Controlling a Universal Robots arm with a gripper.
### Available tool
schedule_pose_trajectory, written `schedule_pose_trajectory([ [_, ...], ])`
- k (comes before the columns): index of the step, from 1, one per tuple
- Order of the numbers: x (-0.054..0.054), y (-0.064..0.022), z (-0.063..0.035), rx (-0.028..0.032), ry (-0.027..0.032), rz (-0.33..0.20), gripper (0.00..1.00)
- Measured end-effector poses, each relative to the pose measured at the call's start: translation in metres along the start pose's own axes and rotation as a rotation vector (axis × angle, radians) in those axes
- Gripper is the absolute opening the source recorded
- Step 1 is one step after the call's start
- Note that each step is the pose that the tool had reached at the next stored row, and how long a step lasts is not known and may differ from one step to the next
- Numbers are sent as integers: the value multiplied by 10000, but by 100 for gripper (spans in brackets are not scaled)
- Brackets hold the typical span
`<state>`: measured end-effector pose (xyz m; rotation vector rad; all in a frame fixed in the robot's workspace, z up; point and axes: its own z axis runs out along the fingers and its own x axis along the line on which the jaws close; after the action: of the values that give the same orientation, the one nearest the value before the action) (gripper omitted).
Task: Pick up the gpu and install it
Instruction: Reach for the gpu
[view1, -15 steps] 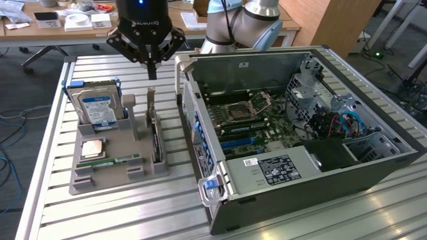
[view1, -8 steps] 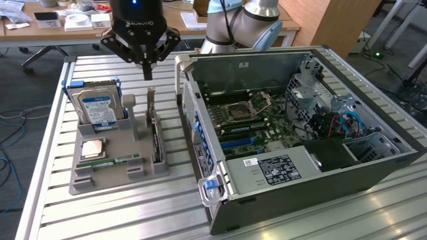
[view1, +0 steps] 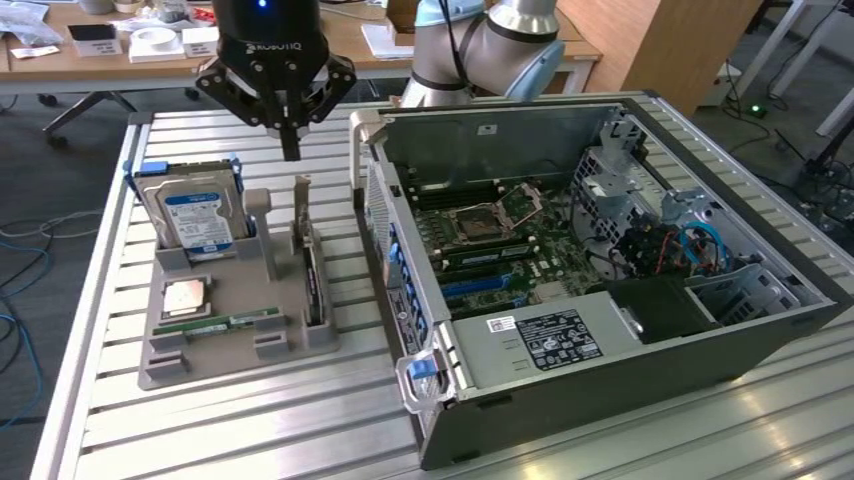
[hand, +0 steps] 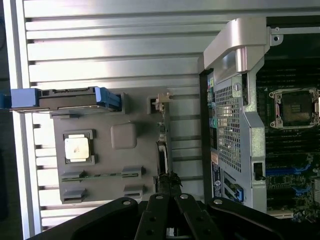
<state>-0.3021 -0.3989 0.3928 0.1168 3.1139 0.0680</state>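
Exterior view: closed hand (view1: 291, 148) hovers above gpu (view1: 311, 280), apart.

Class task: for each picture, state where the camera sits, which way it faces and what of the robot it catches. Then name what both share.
Exterior view: off the arm, high, angled down over the slatted metal table at the open grey computer case; the arm and its black gripper show.
Wrist view: on the wrist, facing straight down; the shut gripper shows, above the gpu, a thin dark card standing in a grey tray.
Shared: gripper, gpu, tray, case, table.
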Motion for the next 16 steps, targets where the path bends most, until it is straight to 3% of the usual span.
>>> schedule_pose_trajectory([
  [16, -8, -102, -4, 6, 0, 0, 11],
])
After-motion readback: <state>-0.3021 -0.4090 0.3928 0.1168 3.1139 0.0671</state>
